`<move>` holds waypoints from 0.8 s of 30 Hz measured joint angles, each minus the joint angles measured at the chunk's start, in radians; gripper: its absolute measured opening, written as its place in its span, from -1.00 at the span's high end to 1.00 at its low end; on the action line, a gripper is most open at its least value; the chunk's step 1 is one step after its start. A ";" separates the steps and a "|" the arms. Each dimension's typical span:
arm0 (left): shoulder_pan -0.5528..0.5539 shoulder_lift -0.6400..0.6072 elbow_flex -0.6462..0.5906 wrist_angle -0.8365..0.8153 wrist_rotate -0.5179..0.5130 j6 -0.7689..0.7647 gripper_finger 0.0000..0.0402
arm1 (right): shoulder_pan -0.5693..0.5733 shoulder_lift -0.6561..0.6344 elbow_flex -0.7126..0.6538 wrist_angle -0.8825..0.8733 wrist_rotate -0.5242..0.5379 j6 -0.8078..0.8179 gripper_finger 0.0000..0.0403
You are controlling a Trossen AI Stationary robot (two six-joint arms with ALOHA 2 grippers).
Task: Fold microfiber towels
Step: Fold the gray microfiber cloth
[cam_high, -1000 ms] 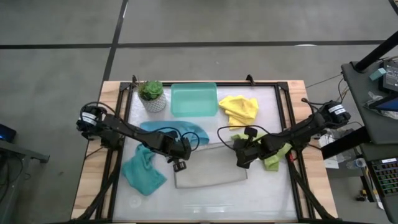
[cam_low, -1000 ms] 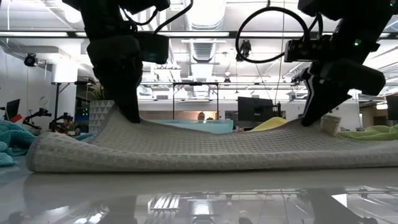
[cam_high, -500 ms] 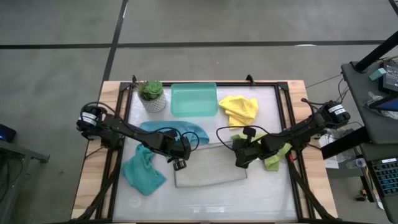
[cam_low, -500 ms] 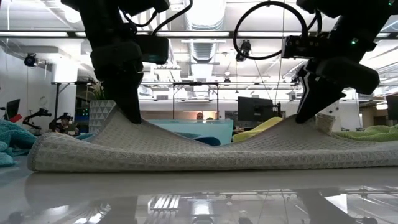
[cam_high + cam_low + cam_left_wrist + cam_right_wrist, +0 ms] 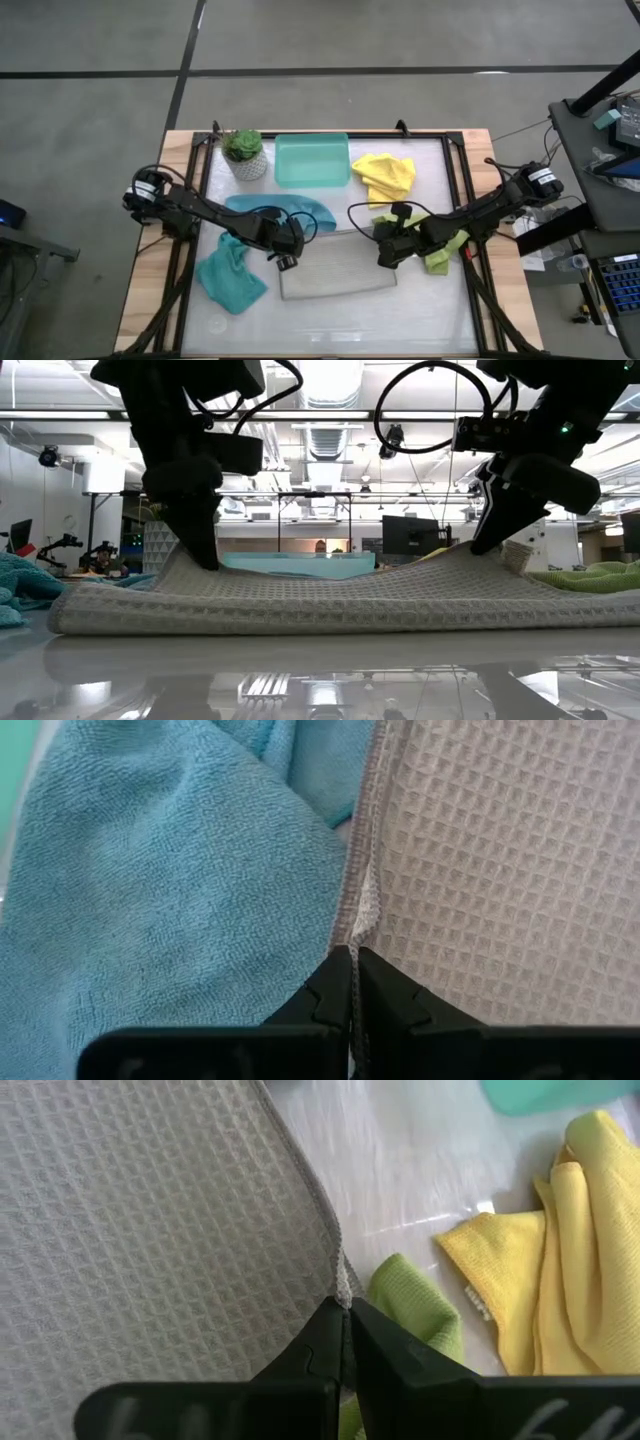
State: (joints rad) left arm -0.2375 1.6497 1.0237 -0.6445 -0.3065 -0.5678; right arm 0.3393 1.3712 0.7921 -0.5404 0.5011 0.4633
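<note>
Pinching the grey towel's (image 5: 335, 268) far corners, left gripper (image 5: 287, 257) and right gripper (image 5: 385, 253) finish a fold; the other towels seemingly lie crumpled, unfolded.

We see bare table (image 5: 330, 325) along the near edge, in front of the grey towel (image 5: 335, 270), and a gripper could pass there freely. To the left, two teal towels (image 5: 230, 278) crowd the surface; to the right, the lime green towel (image 5: 445, 250) and yellow towel (image 5: 385, 175) block the way. At the back, the potted plant (image 5: 243, 153) and teal tray (image 5: 312, 160) stand side by side, leaving little gap.
</note>
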 joint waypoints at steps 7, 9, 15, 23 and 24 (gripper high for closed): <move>0.000 0.000 0.000 0.000 -0.040 -0.001 1.00 | -0.002 0.003 0.000 0.000 0.026 0.018 0.95; 0.000 0.000 0.000 0.000 -0.042 -0.001 0.99 | -0.002 0.004 -0.002 0.001 0.025 0.017 0.94; 0.000 0.000 -0.001 0.000 -0.048 0.002 0.74 | -0.003 0.004 -0.002 0.004 0.050 0.017 0.77; 0.000 -0.006 0.014 -0.031 -0.050 0.000 0.40 | -0.006 -0.013 -0.002 -0.006 0.051 0.016 0.49; 0.000 -0.009 0.022 -0.043 -0.050 0.000 0.38 | -0.006 -0.017 -0.002 -0.008 0.051 0.016 0.47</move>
State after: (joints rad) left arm -0.2371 1.6404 1.0452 -0.6870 -0.3565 -0.5678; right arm 0.3328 1.3543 0.7898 -0.5484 0.5520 0.4789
